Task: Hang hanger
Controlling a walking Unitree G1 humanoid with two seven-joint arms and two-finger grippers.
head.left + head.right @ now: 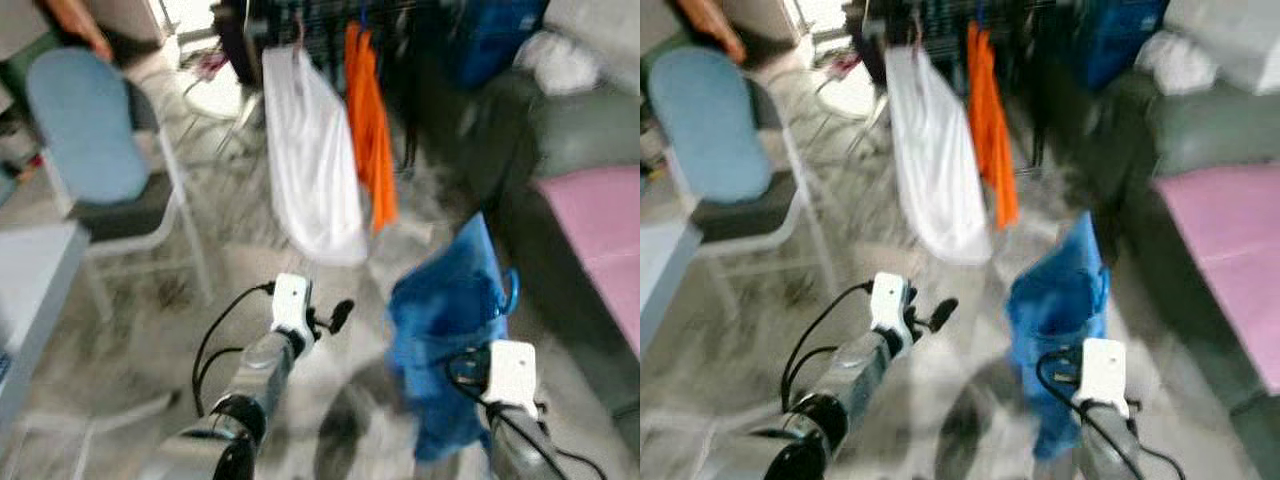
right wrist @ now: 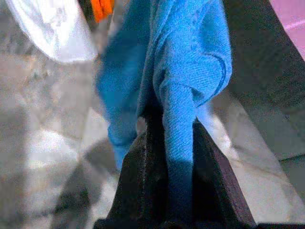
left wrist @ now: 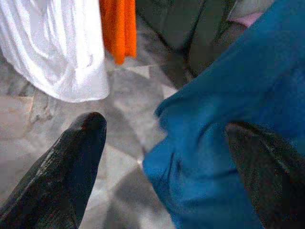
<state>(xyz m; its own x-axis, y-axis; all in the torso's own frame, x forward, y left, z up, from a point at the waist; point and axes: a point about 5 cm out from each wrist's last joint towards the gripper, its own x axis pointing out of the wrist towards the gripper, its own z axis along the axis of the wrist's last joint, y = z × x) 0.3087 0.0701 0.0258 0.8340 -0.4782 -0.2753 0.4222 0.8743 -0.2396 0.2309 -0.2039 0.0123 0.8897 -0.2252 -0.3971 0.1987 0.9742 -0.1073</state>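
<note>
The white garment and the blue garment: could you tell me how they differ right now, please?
The white garment hangs from the rack ahead; the blue garment is held up by the right gripper, which is shut on its fabric. The white one hangs beside an orange garment; the blue one hangs nearer the robot, beside the open left gripper. Both dangle above the floor.

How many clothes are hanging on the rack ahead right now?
2 clear ones: a white garment on the left and an orange garment beside it on the right. Dark blurred items behind may hide more.
</note>
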